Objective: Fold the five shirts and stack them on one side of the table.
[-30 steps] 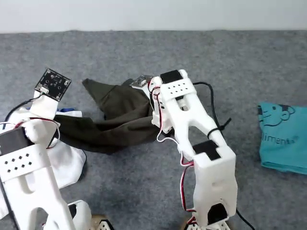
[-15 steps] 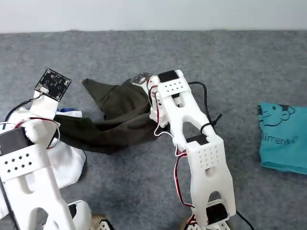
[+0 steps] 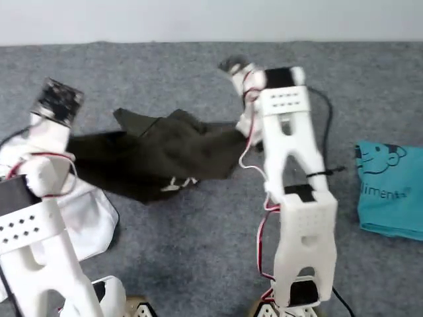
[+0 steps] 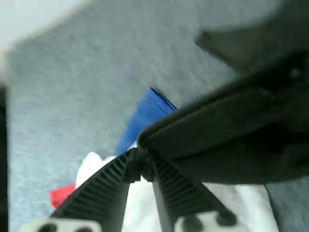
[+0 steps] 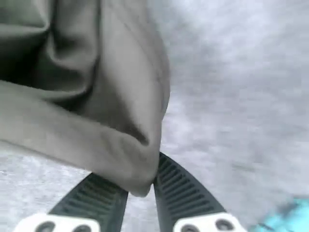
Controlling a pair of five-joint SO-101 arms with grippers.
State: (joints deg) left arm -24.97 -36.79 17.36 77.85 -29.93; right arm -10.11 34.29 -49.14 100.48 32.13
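A dark olive shirt (image 3: 162,155) lies stretched across the middle of the grey table. My left gripper (image 4: 142,166) is shut on its left edge, seen close in the left wrist view as dark cloth (image 4: 231,140). My right gripper (image 5: 142,186) is shut on the shirt's right corner (image 5: 120,145), held near the far middle of the table by the right arm (image 3: 281,112). Under the left arm (image 3: 39,165) lies a white shirt (image 3: 92,221). A blue shirt (image 4: 145,116) and a red one (image 4: 60,195) lie beside it. A folded teal shirt (image 3: 390,191) rests at the right edge.
The grey carpet-like table top (image 3: 198,264) has open room in front between the two arm bases and at the far right. A pale wall (image 3: 211,20) bounds the far edge.
The right arm has swung right and toward the far edge, pulling the olive shirt's corner with it. The left gripper rose a little, and the shirt is now spread wider.
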